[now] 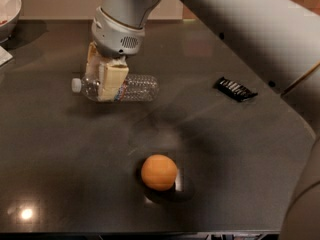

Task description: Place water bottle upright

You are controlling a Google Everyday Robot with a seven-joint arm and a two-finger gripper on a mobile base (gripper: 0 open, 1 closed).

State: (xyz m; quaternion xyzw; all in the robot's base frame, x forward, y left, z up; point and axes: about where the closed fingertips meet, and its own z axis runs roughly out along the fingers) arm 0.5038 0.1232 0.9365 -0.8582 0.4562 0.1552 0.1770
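Observation:
The water bottle (137, 88) is a clear ribbed bottle lying horizontal, with its white cap (76, 85) pointing left. My gripper (103, 84) comes down from above, and its tan fingers (112, 79) are shut around the bottle's label end near the neck. The bottle seems to hang a little above the dark table (60, 149), with a faint shadow beneath it. Part of the label is hidden behind the fingers.
An orange ball (158, 172) sits in front of the bottle, toward the table's near edge. A small black ridged object (235, 89) lies to the right. A white bowl (7, 6) stands at the far left corner. My arm crosses the upper right.

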